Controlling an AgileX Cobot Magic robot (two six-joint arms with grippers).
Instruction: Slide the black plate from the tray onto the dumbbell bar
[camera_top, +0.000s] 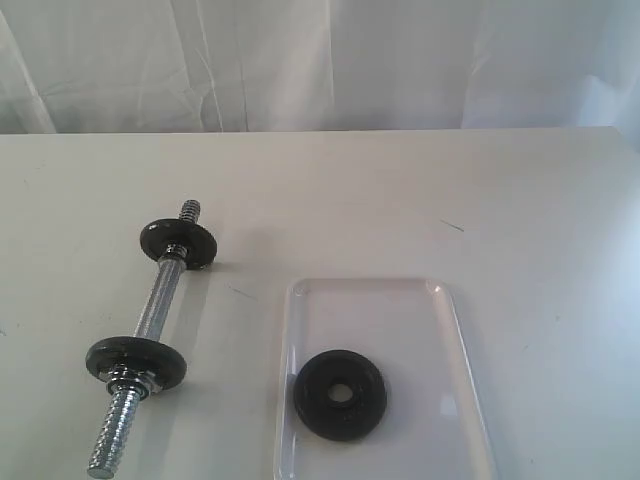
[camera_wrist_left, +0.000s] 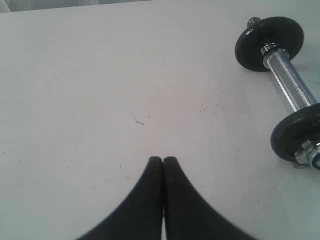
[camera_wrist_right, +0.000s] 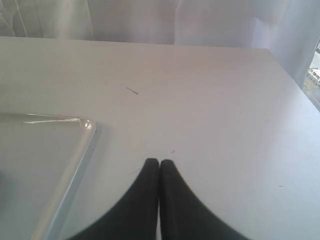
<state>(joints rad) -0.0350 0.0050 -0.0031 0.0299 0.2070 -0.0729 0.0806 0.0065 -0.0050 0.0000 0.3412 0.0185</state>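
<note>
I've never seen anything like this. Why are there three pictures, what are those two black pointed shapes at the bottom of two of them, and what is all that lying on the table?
This is a robot with two arms, seen by three cameras at one moment. One camera looks at the whole white table from outside; neither arm shows there. The other two sit on the wrists, looking past each arm's grasping end.

The black shapes are those ends: the left gripper and the right gripper. On each, the two fingers are pressed together, holding nothing, above bare table.

On the table lies a chrome dumbbell bar with threaded ends, carrying two small black discs. Beside it is a clear rectangular plastic tray, and in it a loose flat round black weight plate with a centre hole. That plate is meant to go onto the bar; nothing has touched it yet.
</note>
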